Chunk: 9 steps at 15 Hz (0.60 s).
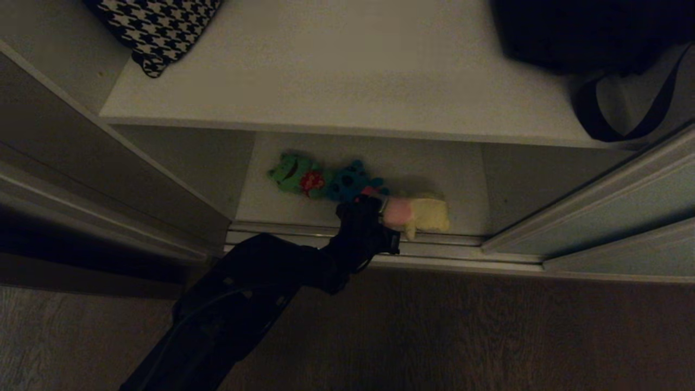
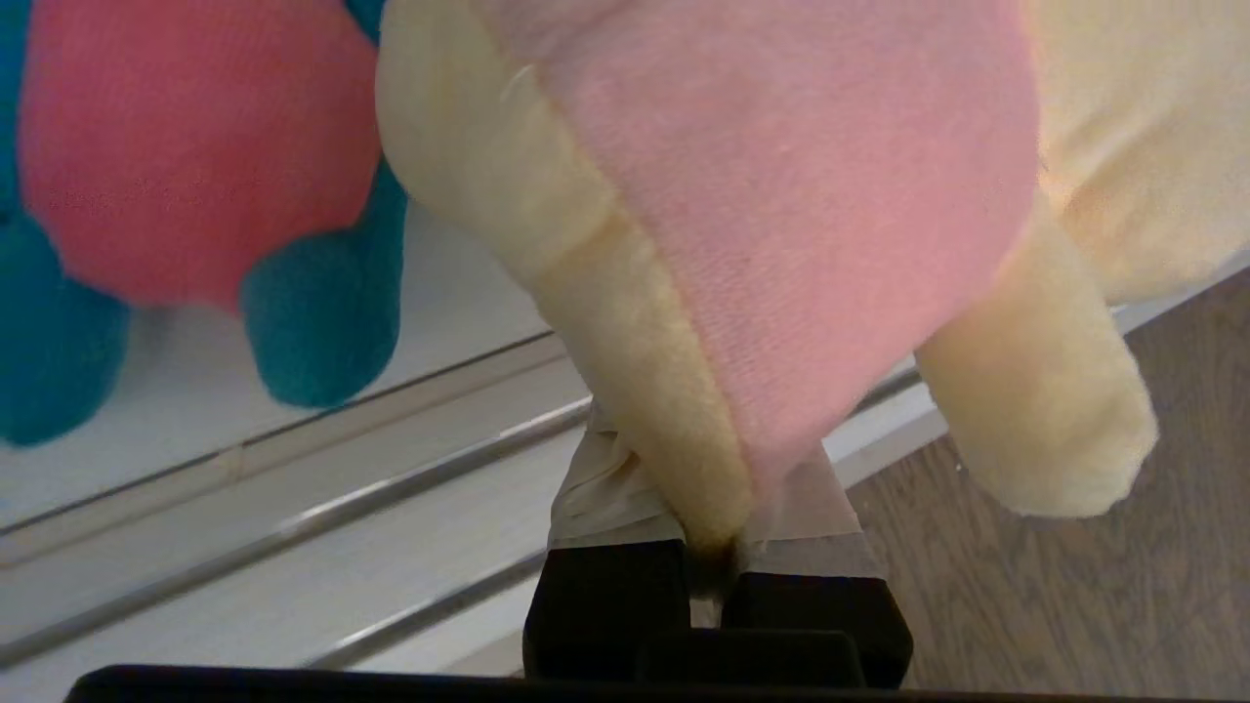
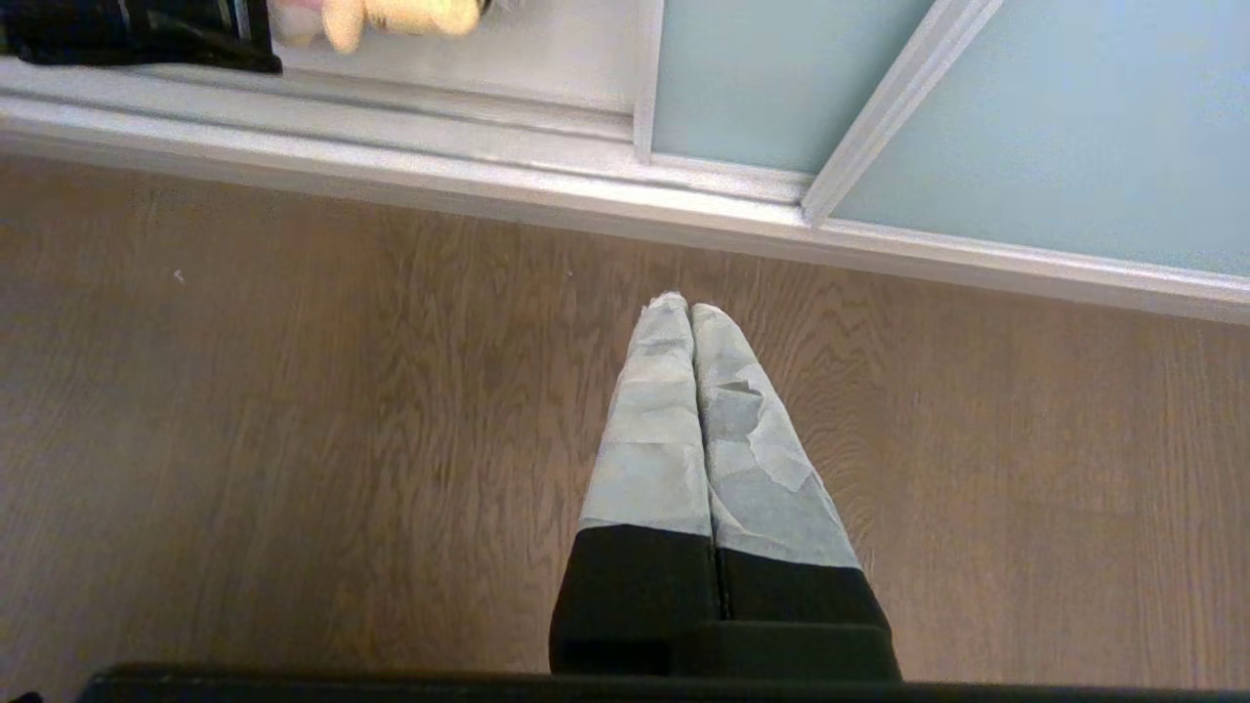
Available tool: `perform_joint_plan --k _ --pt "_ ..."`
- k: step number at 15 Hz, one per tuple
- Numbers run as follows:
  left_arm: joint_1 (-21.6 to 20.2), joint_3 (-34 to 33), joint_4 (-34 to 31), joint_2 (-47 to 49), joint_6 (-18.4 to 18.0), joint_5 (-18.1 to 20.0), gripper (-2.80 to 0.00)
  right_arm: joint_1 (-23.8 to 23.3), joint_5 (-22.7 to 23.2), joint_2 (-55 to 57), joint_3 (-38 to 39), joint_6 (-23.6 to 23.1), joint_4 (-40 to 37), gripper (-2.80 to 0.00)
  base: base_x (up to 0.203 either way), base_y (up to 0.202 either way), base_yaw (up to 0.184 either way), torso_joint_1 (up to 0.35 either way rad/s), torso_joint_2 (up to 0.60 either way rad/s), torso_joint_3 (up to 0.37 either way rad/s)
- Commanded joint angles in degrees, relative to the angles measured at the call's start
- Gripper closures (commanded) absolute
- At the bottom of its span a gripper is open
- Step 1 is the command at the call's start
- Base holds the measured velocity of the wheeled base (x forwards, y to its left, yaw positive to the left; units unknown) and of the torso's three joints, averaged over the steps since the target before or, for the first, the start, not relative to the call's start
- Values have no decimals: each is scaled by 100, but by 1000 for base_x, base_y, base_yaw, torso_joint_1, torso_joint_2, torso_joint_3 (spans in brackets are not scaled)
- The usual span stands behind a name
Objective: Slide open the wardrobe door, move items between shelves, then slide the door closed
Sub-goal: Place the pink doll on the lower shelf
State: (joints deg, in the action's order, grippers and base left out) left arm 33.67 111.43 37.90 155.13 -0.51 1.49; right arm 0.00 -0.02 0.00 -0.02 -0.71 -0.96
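The left gripper [image 1: 381, 213] is clamped on the cream-yellow plush toy [image 1: 418, 215] — in the left wrist view its taped fingers [image 2: 625, 493] pinch a fold where cream fabric meets the pink patch. The toy sits at the front edge of the lower shelf [image 1: 434, 168], just above the floor track [image 1: 304, 232]. At its 9 o'clock lies the blue plush toy [image 1: 350, 182], then the green plush toy [image 1: 293, 175] beyond. The sliding wardrobe door [image 1: 613, 212] stands at 3 o'clock. The right gripper [image 3: 691, 317] hangs over the wooden floor [image 3: 293, 391] — fingers pressed together, empty.
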Motion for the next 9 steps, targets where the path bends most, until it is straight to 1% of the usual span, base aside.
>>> perform_joint_plan --k 1,3,7,8,9 --pt "0 1 124 -9 47 -7 0 0 2 0 1 -5 -1 0 0 0 0 0 0 0" --pt "8 -3 84 27 146 -8 0 0 2 0 -6 0 -1 0 0 0 0 0 0 0" --pt "2 2 89 78 142 -4 0 0 2 0 -6 0 -1 0 0 0 0 0 0 0" --pt "-1 10 95 79 148 1 -280 0 2 0 2 -5 -1 0 0 0 0 0 0 0" --pt "-1 10 89 82 157 1 -280 0 2 0 0 0 -1 0 0 0 0 0 0 0"
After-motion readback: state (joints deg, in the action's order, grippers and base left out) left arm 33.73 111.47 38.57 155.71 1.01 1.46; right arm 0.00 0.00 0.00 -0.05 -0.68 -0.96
